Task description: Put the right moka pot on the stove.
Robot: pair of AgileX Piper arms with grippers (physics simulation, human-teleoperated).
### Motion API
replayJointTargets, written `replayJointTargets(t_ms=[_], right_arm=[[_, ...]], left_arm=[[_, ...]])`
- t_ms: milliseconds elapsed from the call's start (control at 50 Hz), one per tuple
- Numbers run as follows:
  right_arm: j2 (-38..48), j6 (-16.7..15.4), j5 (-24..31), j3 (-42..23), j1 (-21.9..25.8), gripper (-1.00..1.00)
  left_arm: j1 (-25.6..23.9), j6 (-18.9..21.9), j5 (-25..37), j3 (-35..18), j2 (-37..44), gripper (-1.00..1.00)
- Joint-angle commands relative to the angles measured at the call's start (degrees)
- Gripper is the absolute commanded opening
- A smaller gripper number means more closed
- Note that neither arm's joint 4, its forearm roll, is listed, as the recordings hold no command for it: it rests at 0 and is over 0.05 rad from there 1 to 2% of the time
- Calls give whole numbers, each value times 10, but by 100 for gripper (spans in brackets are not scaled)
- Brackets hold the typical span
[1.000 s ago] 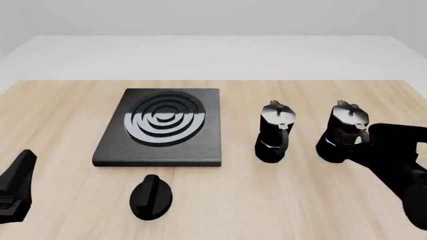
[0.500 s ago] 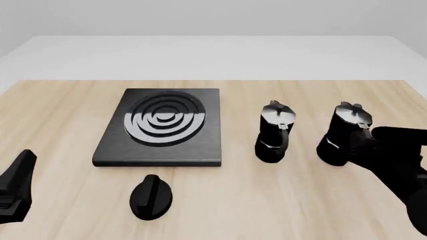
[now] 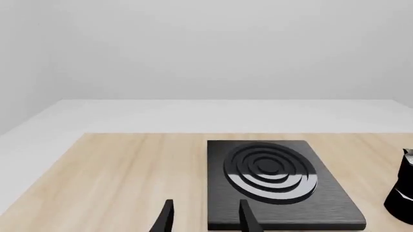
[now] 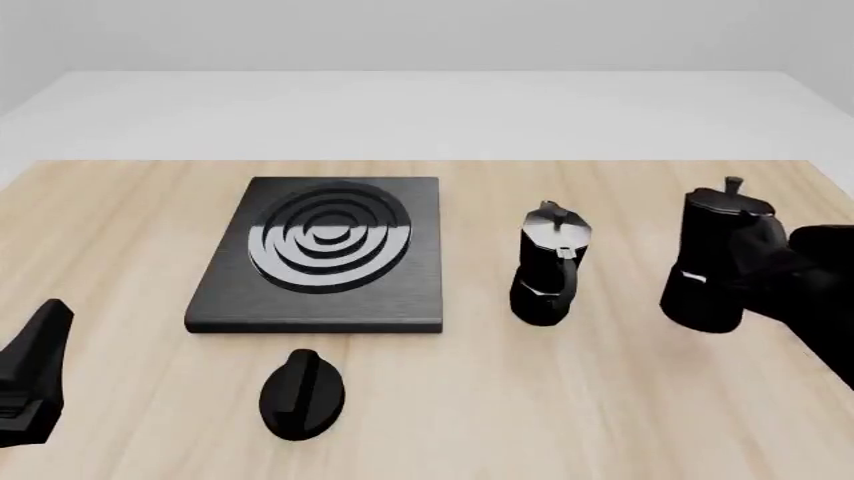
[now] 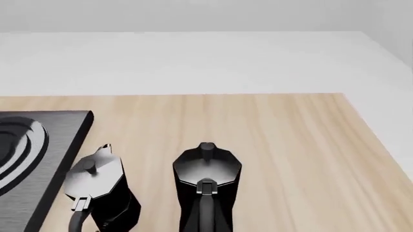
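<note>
The right moka pot (image 4: 714, 262) hangs a little above the desk (image 4: 561, 420) near its right edge, held at its handle side by the right gripper (image 4: 787, 265); the jaws seem closed on it, though the contact is mostly hidden. To do this step well, I would keep the pot upright and carry it high enough to pass over the second moka pot (image 4: 547, 265), which stands between it and the stove (image 4: 320, 255). The left gripper (image 3: 203, 220) rests with jaws apart, holding nothing.
</note>
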Motion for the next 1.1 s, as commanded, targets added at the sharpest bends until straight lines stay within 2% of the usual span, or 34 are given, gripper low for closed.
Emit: replayJointTargets(t_ms=[20, 480, 700, 860, 1100], right_arm=[[-86, -5, 69, -34, 7, -100], [-176, -29, 205, -139, 37, -100], [-169, -43, 228, -189, 60, -100], [-153, -68, 247, -247, 90, -100], [-124, -80, 263, -323, 126, -100]], left_arm=[[0, 0, 0, 0, 0, 100], [0, 0, 0, 0, 0, 100], [0, 0, 0, 0, 0, 100], [0, 0, 0, 0, 0, 100], [0, 0, 0, 0, 0, 100]])
